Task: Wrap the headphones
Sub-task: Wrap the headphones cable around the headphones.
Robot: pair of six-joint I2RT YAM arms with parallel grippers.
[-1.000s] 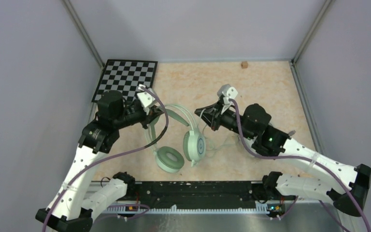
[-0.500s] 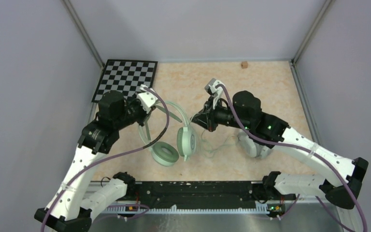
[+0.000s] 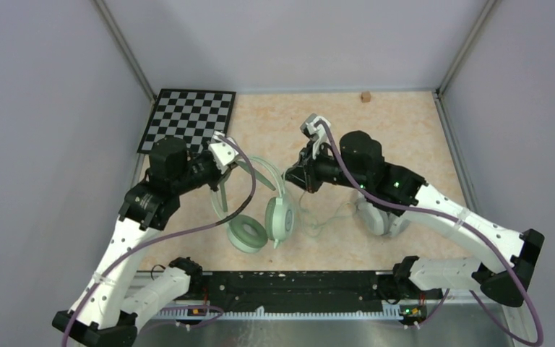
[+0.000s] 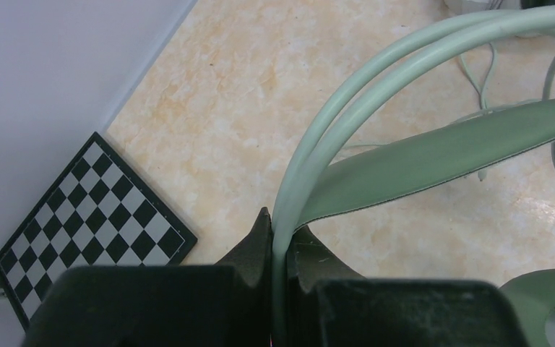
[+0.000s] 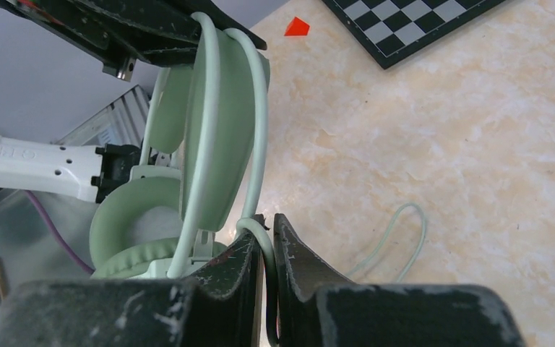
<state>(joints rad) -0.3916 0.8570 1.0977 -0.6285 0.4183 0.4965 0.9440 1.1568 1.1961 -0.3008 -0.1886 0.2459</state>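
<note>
mint-green round-cupped wired headphones point(image 3: 264, 210) between both arms over the marbled beige desk point(image 3: 397, 130), band far, cups toward the near edge. left gripper point(image 4: 280, 238) clamped on the band's thin hoop; right gripper point(image 5: 269, 238), just right of the band, pinched on the pale-green cable point(image 5: 405, 242).

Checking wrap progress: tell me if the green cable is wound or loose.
Loose: the cable trails in loops on the table beside the headphones.
</note>
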